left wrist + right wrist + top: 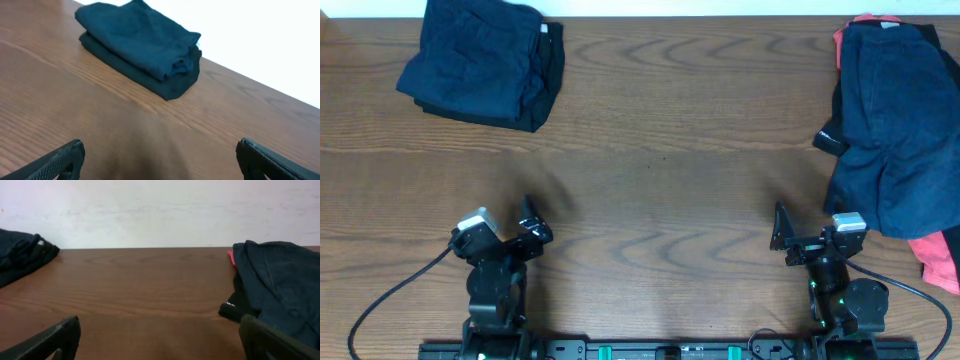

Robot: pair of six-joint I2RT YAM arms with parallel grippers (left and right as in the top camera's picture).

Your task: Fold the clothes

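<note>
Jaws of my left gripper [536, 221] and right gripper [782, 236] both gape empty over the table [660, 150], folded navy stack [480, 60] far left, loose clothes pile [895, 120] far right.

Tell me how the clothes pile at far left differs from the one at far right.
The left pile is folded into a compact stack; the right pile is a loose, rumpled heap. The left pile covers less table than the sprawling right pile. The left pile looks all dark; the right pile shows a coral-pink garment beneath. Both are mostly dark navy.
</note>
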